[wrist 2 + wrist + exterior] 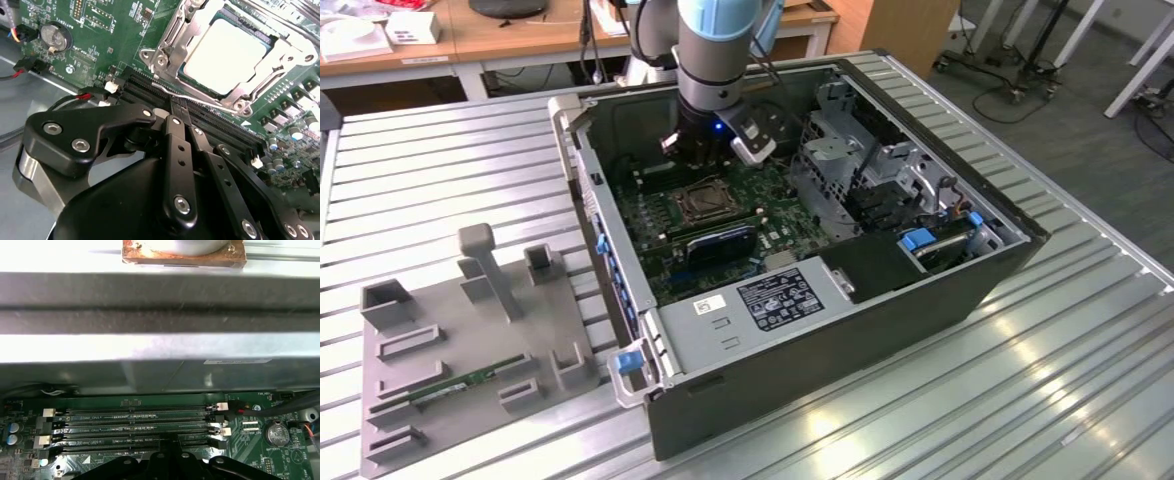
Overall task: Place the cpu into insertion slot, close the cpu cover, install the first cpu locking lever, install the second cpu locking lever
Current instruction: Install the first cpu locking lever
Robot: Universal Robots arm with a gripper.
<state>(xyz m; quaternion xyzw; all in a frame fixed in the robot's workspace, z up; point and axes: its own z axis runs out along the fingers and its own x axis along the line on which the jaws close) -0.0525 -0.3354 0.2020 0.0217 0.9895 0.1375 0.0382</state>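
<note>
The empty gripper point(179, 106) was pinched closed. In the exterior view, the cpu cover point(680, 205) lay at its six o'clock.

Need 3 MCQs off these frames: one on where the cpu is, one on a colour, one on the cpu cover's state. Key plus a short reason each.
1. Where is the cpu?
A) seated in the insertion slot
B) on the table
C) atop the drive cage

2. What colour is the circuit board?
A) blue
B) green
C) red

3. How is the cpu cover?
A) standing upright
B) taken off
C) lying down over the cpu

Key:
1 A, its pale top sits framed in the socket in the second wrist view.
2 B, green shows all around the socket.
3 C, the metal frame lies flat around the chip's edges.
</note>
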